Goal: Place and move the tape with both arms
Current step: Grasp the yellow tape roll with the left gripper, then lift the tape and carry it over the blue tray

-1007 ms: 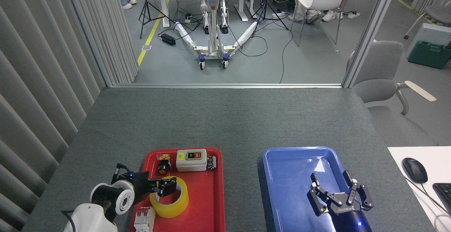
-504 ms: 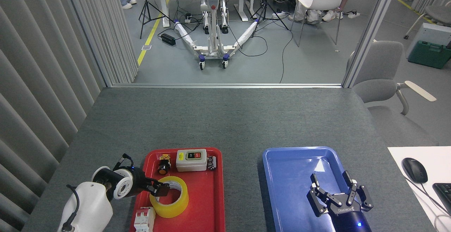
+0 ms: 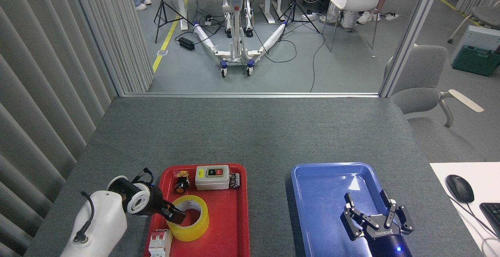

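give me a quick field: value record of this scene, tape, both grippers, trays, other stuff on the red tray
tape: yellow roll, lying flat in the red tray, near its left side
left gripper: at the roll's left rim, fingers reaching down at the core; grip unclear
right gripper: open, fingers spread over the blue tray, holding nothing
blue tray contents: nothing visible
red tray extras: switch box, push button, white breaker
surface: grey table

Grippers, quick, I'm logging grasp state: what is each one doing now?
Left gripper: at the near-left rim of the tape; open or closed cannot be told.
Right gripper: open, empty, over the blue tray.
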`<state>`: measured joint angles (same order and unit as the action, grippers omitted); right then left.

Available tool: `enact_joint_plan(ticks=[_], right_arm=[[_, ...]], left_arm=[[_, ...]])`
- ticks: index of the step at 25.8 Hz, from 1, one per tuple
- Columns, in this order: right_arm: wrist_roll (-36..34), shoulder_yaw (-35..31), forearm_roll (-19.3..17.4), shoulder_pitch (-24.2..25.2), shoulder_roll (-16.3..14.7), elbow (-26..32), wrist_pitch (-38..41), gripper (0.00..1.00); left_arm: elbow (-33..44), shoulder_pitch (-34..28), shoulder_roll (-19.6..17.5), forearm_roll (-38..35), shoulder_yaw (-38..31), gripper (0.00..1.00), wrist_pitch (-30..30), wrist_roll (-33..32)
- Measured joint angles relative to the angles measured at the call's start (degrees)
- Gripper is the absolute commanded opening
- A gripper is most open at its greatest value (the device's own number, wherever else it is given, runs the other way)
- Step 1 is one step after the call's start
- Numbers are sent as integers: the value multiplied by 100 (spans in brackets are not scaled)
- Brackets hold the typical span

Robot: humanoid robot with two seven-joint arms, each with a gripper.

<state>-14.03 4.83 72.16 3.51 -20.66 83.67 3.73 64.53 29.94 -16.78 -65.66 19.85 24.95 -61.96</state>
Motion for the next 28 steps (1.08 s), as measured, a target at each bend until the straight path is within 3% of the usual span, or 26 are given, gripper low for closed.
enact_joint_plan(ticks=[6, 12, 14, 16, 17, 28], right_arm=[[-3, 0, 0, 13, 0, 0, 0, 100], [-4, 0, 0, 25, -9, -11, -7, 100], [-8, 0, 0, 26, -14, -18, -10, 100], [-17, 0, 0, 26, -16, -23, -11, 100], [-22, 0, 0, 26, -16, -24, -11, 100], [3, 0, -5, 27, -34, -44, -12, 100]], left_arm=[[-173, 115, 55, -7, 72, 65, 207, -1], [-333, 177, 127, -13, 79, 56, 209, -1], [-362, 178, 136, -26, 84, 39, 202, -1], [-367, 179, 138, -37, 90, 8, 215, -1], [-360, 179, 140, -40, 94, 0, 252, -1], [-260, 378, 296, 420, -185, 0, 1566, 38]])
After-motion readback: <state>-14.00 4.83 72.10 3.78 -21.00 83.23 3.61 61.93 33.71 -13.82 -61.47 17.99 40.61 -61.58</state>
